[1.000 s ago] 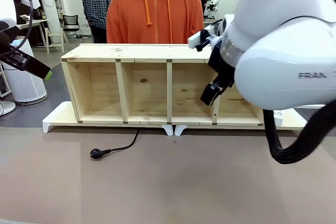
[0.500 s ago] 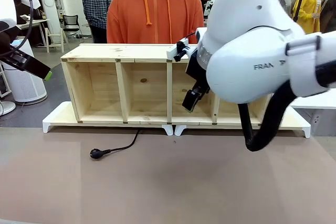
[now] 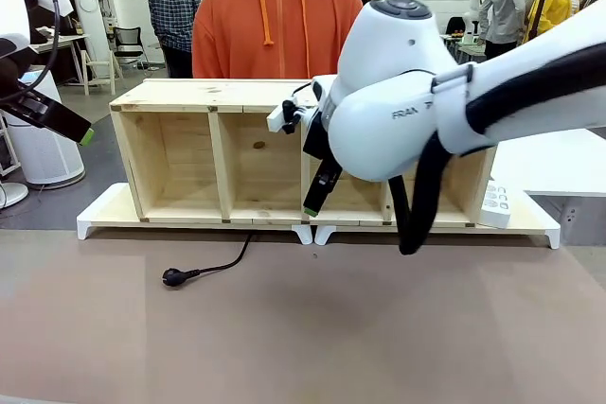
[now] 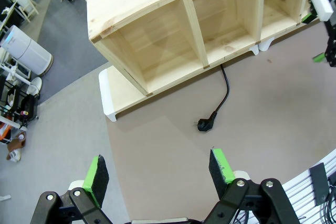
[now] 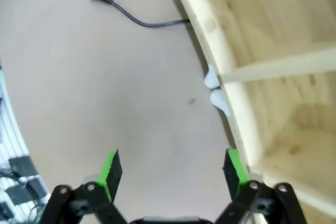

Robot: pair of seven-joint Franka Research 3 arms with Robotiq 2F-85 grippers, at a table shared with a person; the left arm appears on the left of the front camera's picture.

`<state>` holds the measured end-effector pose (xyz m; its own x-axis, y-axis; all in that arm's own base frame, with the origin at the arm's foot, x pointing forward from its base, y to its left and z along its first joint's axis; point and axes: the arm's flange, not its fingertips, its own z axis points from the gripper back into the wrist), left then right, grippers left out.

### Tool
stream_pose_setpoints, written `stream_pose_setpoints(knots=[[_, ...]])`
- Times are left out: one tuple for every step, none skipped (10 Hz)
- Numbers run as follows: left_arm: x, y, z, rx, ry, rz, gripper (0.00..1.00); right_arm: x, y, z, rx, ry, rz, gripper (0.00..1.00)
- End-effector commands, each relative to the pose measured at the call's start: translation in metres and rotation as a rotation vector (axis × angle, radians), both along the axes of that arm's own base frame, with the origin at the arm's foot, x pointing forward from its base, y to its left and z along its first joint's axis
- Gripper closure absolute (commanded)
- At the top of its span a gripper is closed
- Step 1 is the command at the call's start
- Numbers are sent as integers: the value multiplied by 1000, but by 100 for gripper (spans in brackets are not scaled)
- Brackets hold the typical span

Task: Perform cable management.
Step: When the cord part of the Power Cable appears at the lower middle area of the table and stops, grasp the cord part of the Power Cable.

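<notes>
Cable (image 3: 180,276) unmoved; right fingers (image 5: 111,170), spread empty, shifted left in front of shelf (image 3: 237,94); left fingers (image 4: 96,174) spread empty.

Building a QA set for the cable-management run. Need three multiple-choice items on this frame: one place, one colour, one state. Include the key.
1. Where does the plug of the cable lie?
A) on the table, in front of the wooden shelf
B) inside the shelf
C) on top of the shelf

2. What colour is the person's hoodie?
A) blue
B) orange
C) grey

3. How does the right gripper stand?
A) shut on the cable
B) shut, empty
C) open, empty

Key:
1 A: the plug rests on bare tabletop, short of the shelf.
2 B: the front view shows it orange.
3 C: its pads stand wide apart with nothing between them.
</notes>
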<state>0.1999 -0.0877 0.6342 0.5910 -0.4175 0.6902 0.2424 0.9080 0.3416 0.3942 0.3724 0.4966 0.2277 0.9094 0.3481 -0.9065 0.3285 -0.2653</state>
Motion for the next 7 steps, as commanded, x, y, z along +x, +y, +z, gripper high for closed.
stream_pose_setpoints(knots=[[1,-1,0,-7,-3,1,0,15,14,-3,5,43,107,0],[1,-1,0,-7,-3,1,0,21,24,-8,10,61,129,0],[1,-1,0,-7,-3,1,0,29,36,-11,15,75,150,0],[1,-1,0,-7,-3,1,0,29,48,-19,10,93,171,0],[1,-1,0,-7,-3,1,0,31,57,-26,11,107,193,0],[1,-1,0,-7,-3,1,0,36,64,-30,21,110,208,0],[1,-1,0,-7,-3,1,0,41,71,-37,31,123,223,0]])
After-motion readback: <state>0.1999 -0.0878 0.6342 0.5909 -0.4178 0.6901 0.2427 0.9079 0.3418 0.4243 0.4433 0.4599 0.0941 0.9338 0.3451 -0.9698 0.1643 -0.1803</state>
